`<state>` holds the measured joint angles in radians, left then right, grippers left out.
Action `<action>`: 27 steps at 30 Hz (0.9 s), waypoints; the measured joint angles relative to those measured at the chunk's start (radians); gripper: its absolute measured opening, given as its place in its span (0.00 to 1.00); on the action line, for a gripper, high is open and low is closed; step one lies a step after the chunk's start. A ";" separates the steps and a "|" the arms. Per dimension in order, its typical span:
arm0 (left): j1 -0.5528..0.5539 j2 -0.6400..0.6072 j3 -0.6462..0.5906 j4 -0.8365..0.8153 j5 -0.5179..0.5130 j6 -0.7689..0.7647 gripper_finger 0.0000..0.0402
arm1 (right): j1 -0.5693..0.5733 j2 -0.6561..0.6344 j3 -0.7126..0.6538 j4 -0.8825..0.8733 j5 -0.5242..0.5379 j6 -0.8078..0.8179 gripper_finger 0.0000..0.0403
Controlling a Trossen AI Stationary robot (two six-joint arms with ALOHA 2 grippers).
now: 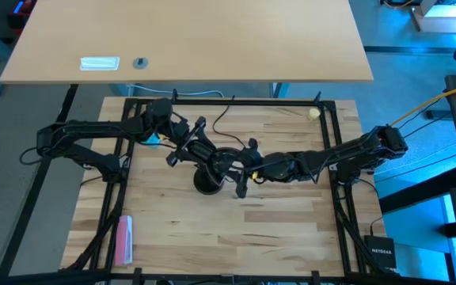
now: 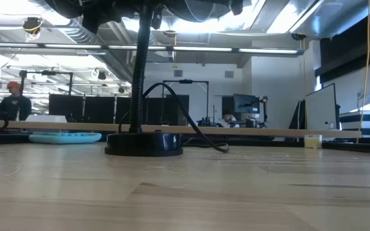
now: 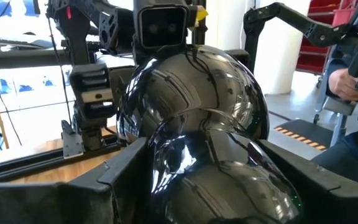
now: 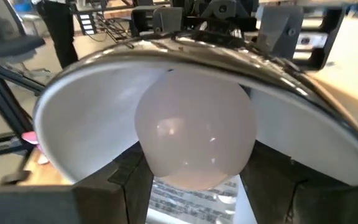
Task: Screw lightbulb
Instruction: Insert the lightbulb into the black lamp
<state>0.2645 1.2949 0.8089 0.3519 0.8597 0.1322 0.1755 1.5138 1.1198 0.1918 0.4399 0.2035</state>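
A black desk lamp stands on its round base [image 2: 143, 142] mid-table, its stem [image 2: 140, 77] rising out of the low view. My left gripper [image 1: 210, 154] is shut on the lamp's glossy black shade [image 3: 191, 112]. My right gripper [image 1: 241, 170] is half open at the white frosted lightbulb [image 4: 194, 137], which sits inside the shade's white hollow [image 4: 79, 118]. The bulb's screw base is hidden behind its round body. The two grippers meet at the shade from opposite sides. My left gripper pinches the shade's domed outer back [image 3: 166, 155] between its two fingers [image 3: 120, 171], one on each side. It comes from the table's left. The shade is held above the lamp base, on its stem. My right gripper has the bulb's round body [image 4: 148, 155] between its two fingers [image 4: 129, 177], one on each side. It comes from the table's right and reaches into the shade's open mouth. The bulb is clear of the table, inside the shade.
The lamp's cord [image 2: 198, 131] trails over the table behind the base. A small pale yellow roll [image 1: 313, 113] lies at the far right. A pink and white object [image 1: 123, 239] lies at the near left. A person [image 2: 13, 102] sits in the room beyond.
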 joint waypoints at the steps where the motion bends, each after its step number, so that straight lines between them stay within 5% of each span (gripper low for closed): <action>1: -0.001 0.000 0.000 0.000 -0.002 0.005 0.62 | -0.002 0.003 0.000 -0.004 -0.010 0.028 0.52; 17: -0.008 0.004 -0.005 0.021 -0.017 0.259 0.62 | -0.003 0.013 0.007 -0.002 -0.085 0.553 0.52; 27: 0.018 0.006 -0.006 0.055 -0.022 0.240 0.62 | -0.005 -0.001 0.009 -0.067 -0.127 0.500 0.52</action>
<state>0.2828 1.3006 0.8030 0.4071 0.8382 0.3723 0.1707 1.5127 1.1285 0.1245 0.3130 0.7038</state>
